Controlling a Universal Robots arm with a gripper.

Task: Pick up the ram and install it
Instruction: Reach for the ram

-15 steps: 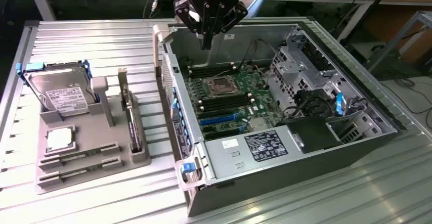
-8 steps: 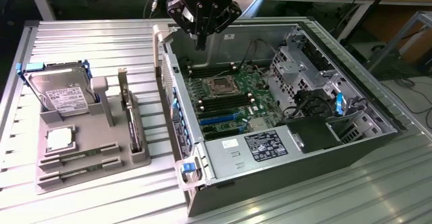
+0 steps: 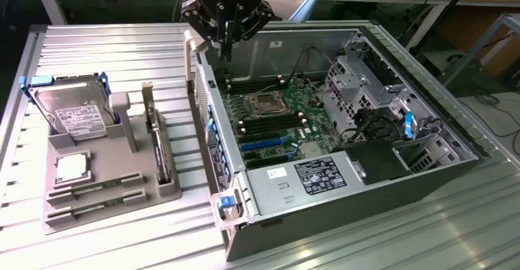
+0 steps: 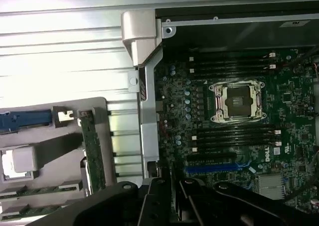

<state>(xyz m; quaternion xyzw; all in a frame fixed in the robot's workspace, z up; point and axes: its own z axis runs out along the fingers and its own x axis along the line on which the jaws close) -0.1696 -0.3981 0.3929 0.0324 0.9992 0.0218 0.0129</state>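
Two ram sticks (image 3: 91,189), thin and green, lie in the low slots at the near end of the grey tray (image 3: 114,218); the wrist view catches them as ram sticks (image 4: 37,192) beside the tray's edge. My gripper (image 3: 226,55) hangs point-down above the far corner of the open computer case (image 3: 349,191), a short way from the tray. I see nothing long or green hanging from it. Under the gripper (image 4: 172,206) lies the motherboard, with dark memory slots (image 4: 232,66) on both sides of the empty processor socket (image 4: 237,101).
The tray also carries a hard drive (image 3: 77,108) standing upright, a square silver processor (image 3: 72,165) and a tall expansion card (image 3: 154,136) on edge. The case's side wall (image 3: 213,136) rises between tray and motherboard. Drive cages and cables (image 3: 374,105) fill the case on the exterior view's right.
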